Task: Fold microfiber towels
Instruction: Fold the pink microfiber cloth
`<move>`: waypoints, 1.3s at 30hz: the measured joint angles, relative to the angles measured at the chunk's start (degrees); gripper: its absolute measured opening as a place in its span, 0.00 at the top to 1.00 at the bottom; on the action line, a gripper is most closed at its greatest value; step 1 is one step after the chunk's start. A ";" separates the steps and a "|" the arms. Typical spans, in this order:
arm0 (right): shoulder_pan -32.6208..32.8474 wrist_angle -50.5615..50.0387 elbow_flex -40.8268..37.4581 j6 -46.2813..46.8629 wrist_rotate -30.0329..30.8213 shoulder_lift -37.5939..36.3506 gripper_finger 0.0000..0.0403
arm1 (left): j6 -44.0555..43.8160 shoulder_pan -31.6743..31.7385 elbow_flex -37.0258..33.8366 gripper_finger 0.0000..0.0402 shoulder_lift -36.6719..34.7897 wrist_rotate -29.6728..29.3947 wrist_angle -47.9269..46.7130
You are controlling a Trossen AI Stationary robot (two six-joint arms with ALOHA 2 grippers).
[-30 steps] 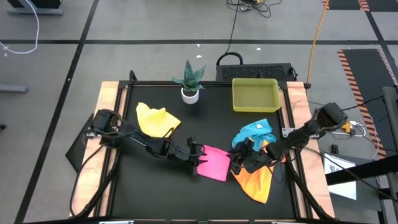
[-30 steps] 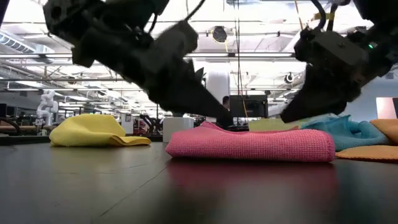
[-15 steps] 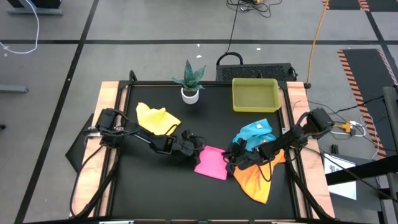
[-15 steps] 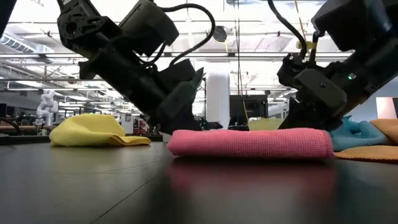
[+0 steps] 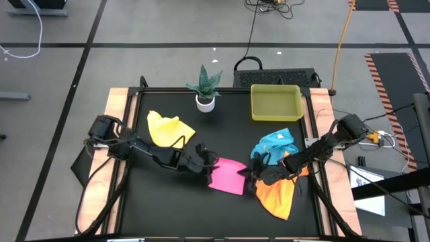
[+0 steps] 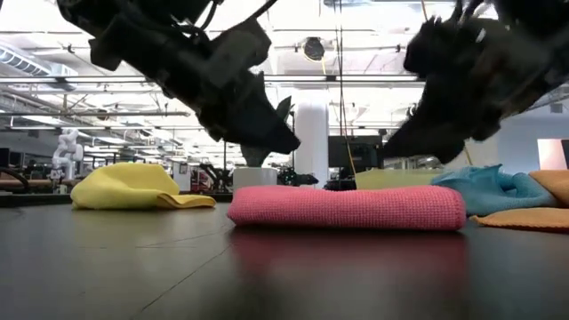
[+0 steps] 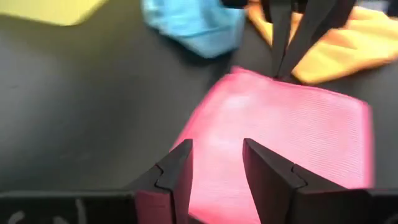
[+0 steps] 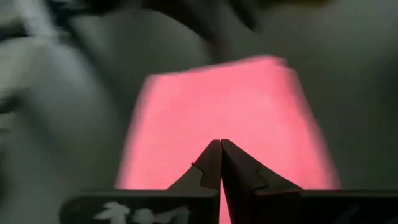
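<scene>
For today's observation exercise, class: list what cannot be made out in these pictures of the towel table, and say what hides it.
- Orange towel: in the high view, its upper part lies under the right arm.
- Blue towel: in the low view, its base is hidden behind the pink towel.
- Left gripper: in the left wrist view, the frame's bottom edge cuts off the finger bases.
- Right gripper: right wrist view, whether its shut tips pinch pink cloth, too blurred.

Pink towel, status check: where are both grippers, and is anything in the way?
Left gripper open, above pink towel. Right gripper shut, empty, at its other edge. Towel folded flat. Orange towel close beside; nothing blocking.
</scene>
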 joint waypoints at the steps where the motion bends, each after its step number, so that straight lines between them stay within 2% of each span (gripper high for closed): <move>1: -0.02 3.18 0.05 -1.50 -2.80 0.68 1.00 | 0.51 0.06 0.00 0.64 0.19 2.48 1.06; 4: -0.07 9.95 0.06 -4.75 -9.76 3.55 1.00 | 0.50 0.58 0.09 0.64 2.47 6.61 2.59; 11: -0.07 11.97 0.06 -2.03 -19.46 11.90 1.00 | -3.50 0.43 0.07 0.64 8.24 6.40 -0.79; 15: 0.43 12.76 0.17 -1.52 -21.19 13.22 1.00 | -4.12 -0.60 0.04 0.64 7.84 5.91 -0.62; 18: 1.44 10.49 0.04 -2.44 -22.08 10.59 1.00 | -3.19 -1.43 -0.09 0.64 5.30 6.41 -0.71; 21: 2.28 11.17 0.03 -5.21 -21.63 6.20 1.00 | -2.58 -2.10 -0.02 0.64 2.45 6.43 -0.49; 24: 2.38 11.19 0.09 -6.02 -15.27 3.00 1.00 | -0.83 -3.07 -0.02 0.64 1.61 7.29 1.67; 26: 1.19 10.97 0.09 -5.00 -11.73 2.54 1.00 | 1.32 -3.67 -0.02 0.64 1.71 10.17 2.99; 28: -0.49 9.52 0.09 -4.11 -11.22 3.17 1.00 | 2.00 -3.92 0.06 0.64 3.03 12.87 4.26; 31: -3.17 7.62 0.06 -1.22 -9.89 6.31 1.00 | 1.54 -4.17 -0.12 0.64 5.54 13.56 1.62; 36: -5.83 4.10 0.11 2.41 -6.78 10.04 1.00 | -2.73 -5.41 0.13 0.64 7.94 13.28 -0.90; 39: -5.72 3.46 0.17 2.48 -6.68 10.03 1.00 | -3.73 -7.10 0.18 0.64 8.04 10.35 -2.34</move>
